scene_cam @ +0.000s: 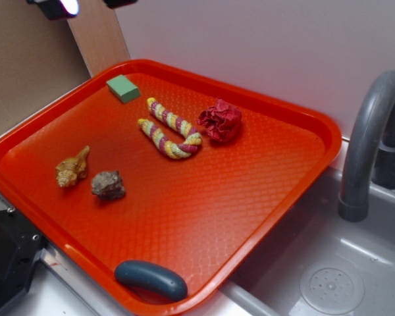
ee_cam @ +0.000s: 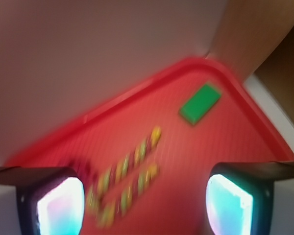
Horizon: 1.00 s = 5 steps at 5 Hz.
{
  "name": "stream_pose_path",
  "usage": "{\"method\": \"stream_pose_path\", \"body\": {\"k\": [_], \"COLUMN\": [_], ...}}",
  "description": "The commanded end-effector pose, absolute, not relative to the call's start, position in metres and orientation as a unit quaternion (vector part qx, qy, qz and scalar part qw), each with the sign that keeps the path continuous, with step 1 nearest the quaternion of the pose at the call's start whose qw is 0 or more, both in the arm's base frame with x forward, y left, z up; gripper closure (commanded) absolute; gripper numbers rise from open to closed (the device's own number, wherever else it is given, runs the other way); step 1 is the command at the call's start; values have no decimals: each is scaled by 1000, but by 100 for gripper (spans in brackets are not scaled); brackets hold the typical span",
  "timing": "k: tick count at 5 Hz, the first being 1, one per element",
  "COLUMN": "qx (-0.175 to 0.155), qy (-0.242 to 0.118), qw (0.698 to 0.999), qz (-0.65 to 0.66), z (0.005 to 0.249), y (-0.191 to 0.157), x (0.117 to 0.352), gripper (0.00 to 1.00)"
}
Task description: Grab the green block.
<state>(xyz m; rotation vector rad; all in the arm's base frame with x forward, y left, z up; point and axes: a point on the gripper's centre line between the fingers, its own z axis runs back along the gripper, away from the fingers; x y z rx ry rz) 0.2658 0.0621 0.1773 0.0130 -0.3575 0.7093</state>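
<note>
White wall backs a red tray (scene_cam: 276,191) beside a grey sink (scene_cam: 329,276). Flat in the tray's far corner lies the green block (scene_cam: 123,88), untouched. Nearby curls a rope toy (scene_cam: 169,128), a red ball (scene_cam: 220,120) just beside it — two shells (scene_cam: 89,176) sit close together, nearer. The claw (ee_cam: 146,203) hangs above, spread wide and empty.
</note>
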Motion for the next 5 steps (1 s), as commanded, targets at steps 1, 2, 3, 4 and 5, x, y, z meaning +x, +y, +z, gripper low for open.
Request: {"method": "stream_pose_path", "body": {"k": [1, 2, 3, 4, 5], "qx": [25, 41, 68, 68, 68], "qy": [-187, -189, -203, -181, -172], "qw": [891, 889, 884, 880, 877], "qz": [412, 415, 416, 433, 444], "z": [125, 108, 86, 62, 45], "y": [120, 129, 152, 162, 167], "x": [291, 293, 299, 296, 296], "gripper": [0, 0, 0, 0, 0]}}
